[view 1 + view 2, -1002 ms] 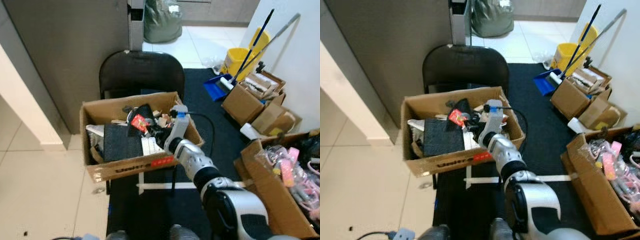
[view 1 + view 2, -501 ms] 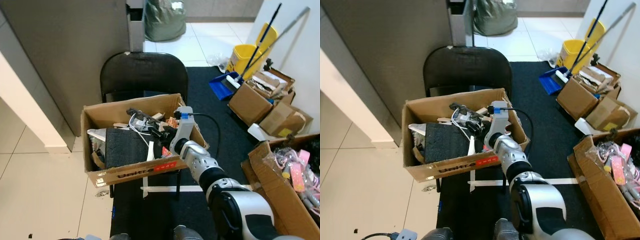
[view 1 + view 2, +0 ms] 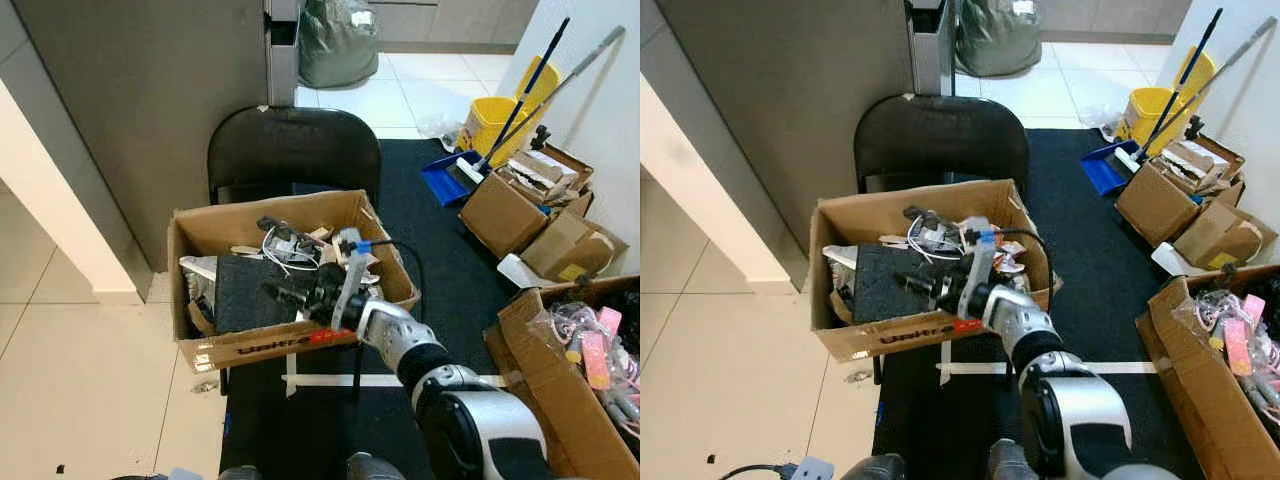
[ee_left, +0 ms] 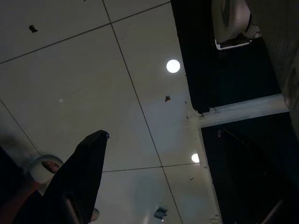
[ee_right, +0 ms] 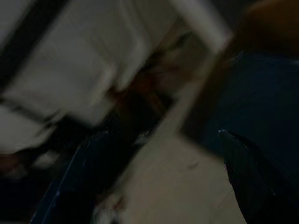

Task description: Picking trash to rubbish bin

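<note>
The right pincer [image 3: 283,294] is held over the cardboard box [image 3: 262,343], fingers spread and empty, above the black slab [image 3: 245,292]; the left pincer's state cannot be told.

Both eye views are evenly lit and sharp, with soft shadow under the chair [image 3: 292,150] and a mild glare on the pale floor tiles [image 3: 90,370]. The left wrist view is dim, with round light reflections on the tiles; the right wrist view is dark and heavily motion-blurred
</note>
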Motion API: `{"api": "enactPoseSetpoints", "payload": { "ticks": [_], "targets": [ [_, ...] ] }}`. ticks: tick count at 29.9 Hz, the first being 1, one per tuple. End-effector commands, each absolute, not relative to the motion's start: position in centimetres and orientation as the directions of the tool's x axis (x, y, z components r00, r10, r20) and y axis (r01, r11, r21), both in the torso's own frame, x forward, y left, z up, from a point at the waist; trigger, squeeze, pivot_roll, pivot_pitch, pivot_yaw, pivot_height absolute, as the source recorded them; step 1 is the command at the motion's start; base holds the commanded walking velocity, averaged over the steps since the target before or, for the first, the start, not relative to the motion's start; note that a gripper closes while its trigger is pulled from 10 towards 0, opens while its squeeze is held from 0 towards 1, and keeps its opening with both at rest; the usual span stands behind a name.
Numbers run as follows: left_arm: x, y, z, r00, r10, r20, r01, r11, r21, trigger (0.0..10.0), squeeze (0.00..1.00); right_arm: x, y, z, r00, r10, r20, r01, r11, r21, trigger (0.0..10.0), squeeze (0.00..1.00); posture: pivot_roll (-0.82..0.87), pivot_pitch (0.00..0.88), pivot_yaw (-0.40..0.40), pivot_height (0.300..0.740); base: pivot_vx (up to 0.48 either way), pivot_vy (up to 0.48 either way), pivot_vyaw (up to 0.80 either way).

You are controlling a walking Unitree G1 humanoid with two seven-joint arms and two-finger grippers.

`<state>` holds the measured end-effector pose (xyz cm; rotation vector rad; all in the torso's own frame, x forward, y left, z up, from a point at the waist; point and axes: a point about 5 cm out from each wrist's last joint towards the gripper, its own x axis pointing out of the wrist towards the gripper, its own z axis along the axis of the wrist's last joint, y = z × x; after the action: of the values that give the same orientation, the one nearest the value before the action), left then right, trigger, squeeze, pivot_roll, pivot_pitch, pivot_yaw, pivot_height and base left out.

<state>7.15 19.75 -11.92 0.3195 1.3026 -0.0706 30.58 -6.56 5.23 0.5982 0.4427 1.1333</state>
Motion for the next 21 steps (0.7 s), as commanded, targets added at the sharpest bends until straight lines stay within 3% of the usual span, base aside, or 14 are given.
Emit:
{"api": "enactPoseSetpoints", "payload": {
  "ticks": [1,6,7,8,9,11,13,16,21],
  "targets": [
    [7.7,19.0,-11.9,0.287,0.109,-0.952,0.231,0.956,0.179,10.0,0.00,29.2,-7.4,3.9,0.283,0.958,-0.048,-0.682,0.236,0.692,10.0,0.00,0.07,0.056,-0.023,0.740,-0.262,0.000,0.00],
    [7.7,19.0,-11.9,0.286,0.109,-0.952,0.233,0.956,0.180,10.0,0.00,27.6,-8.8,1.8,0.241,0.957,-0.162,-0.640,0.282,0.715,10.0,0.00,0.07,0.053,-0.023,0.740,-0.262,0.000,0.00],
    [7.7,19.0,-11.9,0.284,0.110,-0.953,0.236,0.955,0.180,10.0,0.00,26.7,-10.0,-0.1,0.299,0.902,-0.312,-0.587,0.431,0.685,10.0,0.00,0.07,0.051,-0.025,0.740,-0.274,0.000,0.00],
    [7.6,19.0,-11.9,0.283,0.110,-0.953,0.238,0.954,0.181,10.0,0.00,26.0,-10.9,-1.2,0.332,0.851,-0.406,-0.550,0.524,0.650,10.0,0.00,0.07,0.049,-0.026,0.740,-0.274,0.000,0.00],
    [7.6,19.0,-11.9,0.283,0.110,-0.953,0.238,0.954,0.181,10.0,0.00,26.0,-10.9,-1.2,0.332,0.851,-0.406,-0.550,0.524,0.650,10.0,0.00,0.07,0.049,-0.026,0.740,-0.274,0.000,0.00],
    [7.6,19.0,-11.9,0.282,0.109,-0.953,0.244,0.953,0.181,10.0,0.00,24.7,-13.2,-3.6,0.426,0.665,-0.613,-0.431,0.745,0.510,10.0,0.00,0.07,0.046,-0.026,0.740,-0.277,0.000,0.00],
    [7.7,19.0,-11.9,0.283,0.108,-0.953,0.247,0.952,0.181,10.0,0.00,23.5,-15.1,-5.0,0.470,0.502,-0.726,-0.322,0.863,0.389,10.0,0.00,0.07,0.045,-0.029,0.740,-0.292,0.000,0.00],
    [7.8,18.9,-11.9,0.285,0.107,-0.953,0.248,0.952,0.181,10.0,0.00,22.0,-16.8,-6.2,0.477,0.373,-0.796,-0.214,0.927,0.307,10.0,0.00,0.07,0.044,-0.031,0.740,-0.292,0.000,0.00],
    [7.9,18.9,-11.9,0.285,0.106,-0.953,0.250,0.951,0.181,10.0,0.00,20.0,-18.3,-7.4,0.446,0.277,-0.851,-0.154,0.961,0.231,10.0,0.00,0.07,0.045,-0.029,0.740,-0.293,0.000,0.00]
  ]
}}
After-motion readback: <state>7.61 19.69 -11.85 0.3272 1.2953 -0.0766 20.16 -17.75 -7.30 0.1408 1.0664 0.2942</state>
